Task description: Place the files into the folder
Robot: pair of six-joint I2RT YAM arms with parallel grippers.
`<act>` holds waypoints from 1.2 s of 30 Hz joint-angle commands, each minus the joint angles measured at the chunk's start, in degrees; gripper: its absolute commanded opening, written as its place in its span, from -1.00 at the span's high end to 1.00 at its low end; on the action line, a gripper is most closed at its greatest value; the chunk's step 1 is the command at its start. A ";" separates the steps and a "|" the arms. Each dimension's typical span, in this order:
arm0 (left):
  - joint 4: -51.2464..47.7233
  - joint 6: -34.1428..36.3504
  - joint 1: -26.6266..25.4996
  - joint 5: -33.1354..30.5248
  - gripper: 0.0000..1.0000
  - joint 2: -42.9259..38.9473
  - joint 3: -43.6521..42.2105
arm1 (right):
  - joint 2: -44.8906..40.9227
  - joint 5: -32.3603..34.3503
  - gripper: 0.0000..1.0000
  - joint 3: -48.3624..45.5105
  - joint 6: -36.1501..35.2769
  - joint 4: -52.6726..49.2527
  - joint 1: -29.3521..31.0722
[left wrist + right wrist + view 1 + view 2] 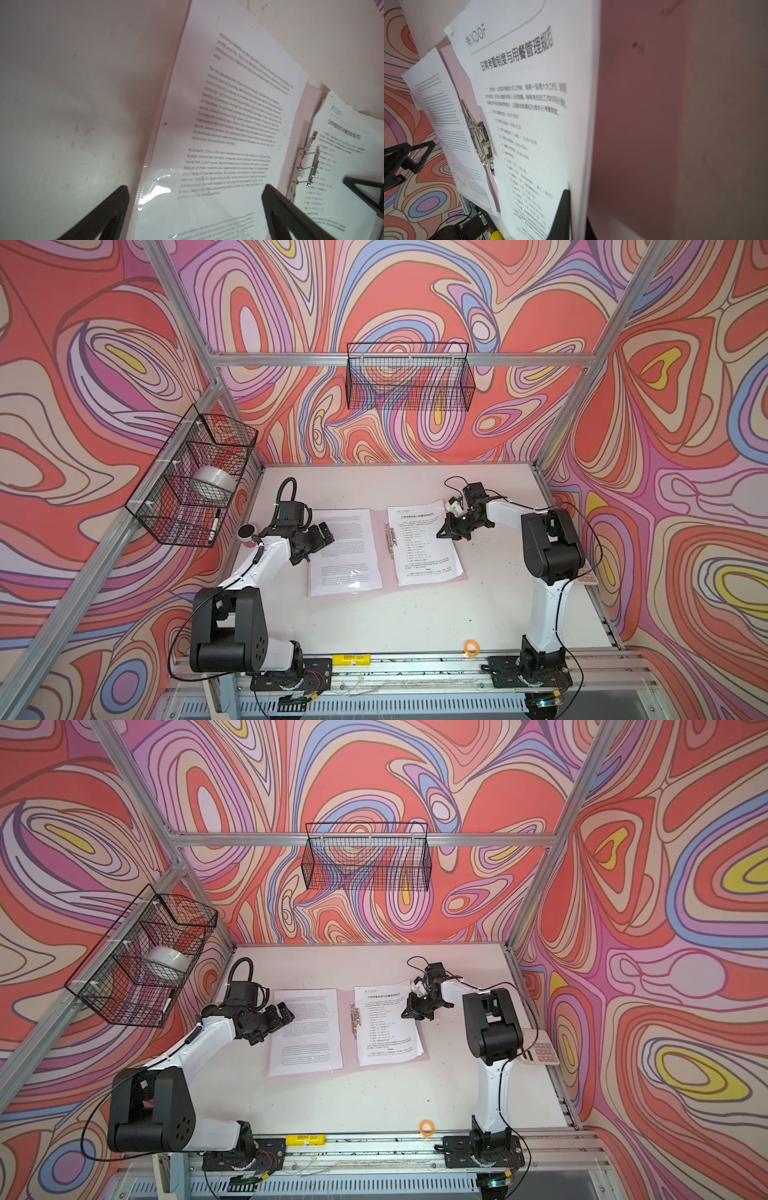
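Two printed pages [345, 547] showing; one pink folder [379, 518].

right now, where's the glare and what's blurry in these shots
left wrist view: white glare on the clear plastic sleeve over the white densely printed sheet, nearest lines soft; right wrist view: white sheet with a bold heading blurs toward the camera, pale pink flat folder out of focus; both top views: print too small to read

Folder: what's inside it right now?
In the folder: a text sheet under clear plastic on the left half, headed sheets on the right, the clip at the spine between. How many pages lie beneath each top one is covered.
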 commanded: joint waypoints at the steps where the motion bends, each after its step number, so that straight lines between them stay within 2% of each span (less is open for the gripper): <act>1: -1.97 -0.22 1.12 -3.82 -1.00 0.97 -1.36 | 0.34 1.55 1.00 -0.66 -1.12 0.30 0.48; 5: -0.33 -0.61 2.11 -3.66 -1.00 1.64 -2.76 | 0.71 0.82 1.00 -1.02 -0.96 0.95 0.48; 11: 7.34 -2.20 3.37 6.63 -1.00 3.27 -5.39 | 1.54 0.22 1.00 -1.37 -1.04 1.29 0.49; 17: 12.79 -3.02 3.55 12.23 -0.89 2.67 -6.70 | 1.91 0.27 1.00 -1.18 -1.23 0.70 0.58; 21: 14.32 -3.67 3.55 14.10 -0.61 2.96 -7.00 | 1.48 2.05 1.00 -0.87 -1.56 -0.65 0.75; 27: 15.38 -4.13 3.55 15.79 0.11 3.40 -6.97 | 1.03 6.17 1.00 -0.06 -1.61 -2.74 0.67; 30: 15.74 -4.26 3.55 16.35 0.87 3.91 -6.73 | 1.15 7.86 1.00 -0.15 -1.74 -3.16 0.83; 31: 15.51 -4.23 3.55 16.40 1.00 4.33 -6.42 | 1.11 8.33 1.00 -0.14 -1.76 -3.31 0.76; 36: 15.41 -3.86 3.55 16.92 1.00 4.60 -5.93 | 0.98 10.05 1.00 -0.23 -2.09 -3.84 0.83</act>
